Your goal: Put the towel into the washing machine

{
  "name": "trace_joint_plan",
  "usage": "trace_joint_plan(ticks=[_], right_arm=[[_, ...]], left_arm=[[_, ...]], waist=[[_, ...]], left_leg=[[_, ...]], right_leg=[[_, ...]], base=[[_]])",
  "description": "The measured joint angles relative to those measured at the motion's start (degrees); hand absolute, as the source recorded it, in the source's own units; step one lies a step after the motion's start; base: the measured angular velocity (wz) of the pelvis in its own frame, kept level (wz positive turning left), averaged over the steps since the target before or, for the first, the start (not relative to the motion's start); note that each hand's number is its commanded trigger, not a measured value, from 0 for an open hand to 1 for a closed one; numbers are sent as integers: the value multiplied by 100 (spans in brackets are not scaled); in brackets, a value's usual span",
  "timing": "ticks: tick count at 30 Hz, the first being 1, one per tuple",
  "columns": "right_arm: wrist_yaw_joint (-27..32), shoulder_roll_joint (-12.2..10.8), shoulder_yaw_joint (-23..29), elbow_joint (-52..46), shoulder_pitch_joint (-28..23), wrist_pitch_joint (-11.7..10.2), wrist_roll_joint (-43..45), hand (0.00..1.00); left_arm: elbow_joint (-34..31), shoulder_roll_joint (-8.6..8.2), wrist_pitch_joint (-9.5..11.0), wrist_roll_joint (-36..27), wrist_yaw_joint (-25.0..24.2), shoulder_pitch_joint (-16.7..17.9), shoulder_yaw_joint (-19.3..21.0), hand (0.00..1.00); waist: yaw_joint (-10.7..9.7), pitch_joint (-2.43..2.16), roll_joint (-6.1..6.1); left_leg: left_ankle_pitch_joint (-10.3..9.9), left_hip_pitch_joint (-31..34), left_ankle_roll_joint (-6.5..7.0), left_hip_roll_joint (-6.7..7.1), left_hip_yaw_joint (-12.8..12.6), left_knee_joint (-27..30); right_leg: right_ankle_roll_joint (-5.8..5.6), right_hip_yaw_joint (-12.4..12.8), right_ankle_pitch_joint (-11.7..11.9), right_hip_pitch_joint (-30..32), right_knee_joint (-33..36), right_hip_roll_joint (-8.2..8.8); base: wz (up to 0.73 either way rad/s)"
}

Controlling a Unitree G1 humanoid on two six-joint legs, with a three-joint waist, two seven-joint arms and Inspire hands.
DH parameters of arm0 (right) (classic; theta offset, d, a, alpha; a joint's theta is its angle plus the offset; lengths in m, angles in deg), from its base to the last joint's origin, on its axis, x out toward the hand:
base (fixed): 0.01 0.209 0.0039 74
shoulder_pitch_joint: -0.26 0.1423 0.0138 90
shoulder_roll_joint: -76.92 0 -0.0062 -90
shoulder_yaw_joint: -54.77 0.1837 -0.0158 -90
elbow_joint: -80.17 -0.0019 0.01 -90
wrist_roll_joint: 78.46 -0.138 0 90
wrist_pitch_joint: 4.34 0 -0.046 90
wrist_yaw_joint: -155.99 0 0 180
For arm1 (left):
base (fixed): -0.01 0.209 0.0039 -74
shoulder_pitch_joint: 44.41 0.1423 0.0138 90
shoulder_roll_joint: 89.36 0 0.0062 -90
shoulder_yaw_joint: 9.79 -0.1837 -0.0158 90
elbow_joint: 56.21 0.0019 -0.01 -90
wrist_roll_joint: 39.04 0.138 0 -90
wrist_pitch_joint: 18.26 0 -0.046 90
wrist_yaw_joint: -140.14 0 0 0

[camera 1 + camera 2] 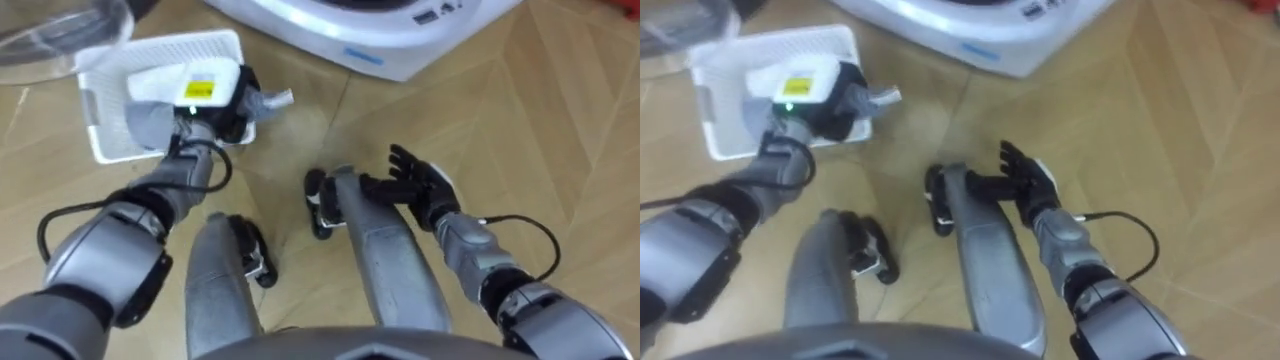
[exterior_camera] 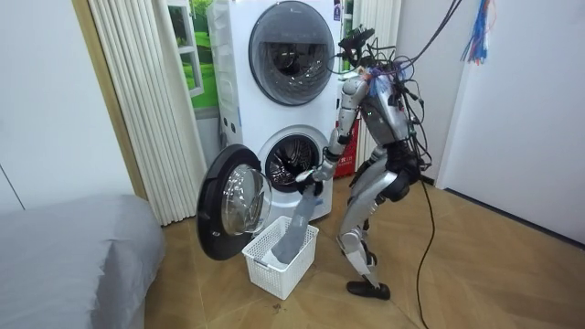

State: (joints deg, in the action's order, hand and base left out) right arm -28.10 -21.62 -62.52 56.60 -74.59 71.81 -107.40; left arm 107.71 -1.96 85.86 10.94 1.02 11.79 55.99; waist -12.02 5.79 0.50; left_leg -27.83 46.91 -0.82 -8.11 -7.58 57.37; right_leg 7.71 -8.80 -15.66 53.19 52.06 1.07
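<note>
"Its right hand (image 1: 415, 185) hangs open by the knee, idle"
"And the left hand (image 1: 222, 108) grips the towel (image 2: 291, 233), which dangles lengthwise into the basket (image 2: 274, 274). The washing machine (image 2: 291, 164) gapes just beyond, higher up"

**Pale herringbone wood floor (image 1: 520, 150) and its load**

A white perforated plastic laundry basket (image 1: 105, 140) stands on the boards at the far left. Near it, farther off and to the right, the white washing machine stack (image 1: 370, 50) rests its base on the floor. A grey-covered bed (image 2: 73, 256) stands well apart, at the room view's left.
</note>
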Motion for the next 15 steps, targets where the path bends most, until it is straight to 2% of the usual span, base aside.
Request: trace_joint_plan(ticks=[3, 5, 6, 9, 11, 15], right_arm=[[66, 69, -11, 85, 77, 22, 376, 0], [79, 80, -22, 224, 95, 22, 479, 0], [74, 76, -21, 279, 114, 36, 480, 0], [18, 86, -14, 310, 196, 142, 521, 0], [-6, 89, -10, 322, 282, 139, 564, 0], [-178, 75, 13, 254, 331, 146, 793, 0]], left_arm=[[-291, 138, 15, -102, 326, -2, 165, 100], [-654, 142, 19, -107, 448, 11, 320, 100], [-720, 123, 21, -115, 490, 18, 354, 100], [-927, 38, 89, -389, 593, 99, 393, 100], [-1096, -120, 103, -953, 566, 227, 399, 100], [-1617, -294, 143, -2089, 223, 650, 386, 100]], waist=[[160, 2, 103], [352, 0, 132], [382, 1, 135], [544, 3, 144], [596, 3, 145], [650, -2, 137]], left_leg=[[112, -360, 24, 104, 29, -347], [210, -652, 36, 161, 33, -625], [241, -730, 45, 184, 36, -689], [316, -1136, 62, 262, 39, -983], [402, -1324, 84, 377, 90, -1176], [434, -1410, 87, 396, 148, -1251]], right_leg=[[-22, -74, -2, -381, -260, 92], [-52, -123, 12, -686, -467, 136], [-60, -138, 8, -771, -508, 159], [-106, -157, 6, -1155, -702, 206], [-146, -199, -7, -1341, -786, 306], [-170, -245, -1, -1471, -874, 314]], base=[[21], [26], [23], [13], [21], [10]])
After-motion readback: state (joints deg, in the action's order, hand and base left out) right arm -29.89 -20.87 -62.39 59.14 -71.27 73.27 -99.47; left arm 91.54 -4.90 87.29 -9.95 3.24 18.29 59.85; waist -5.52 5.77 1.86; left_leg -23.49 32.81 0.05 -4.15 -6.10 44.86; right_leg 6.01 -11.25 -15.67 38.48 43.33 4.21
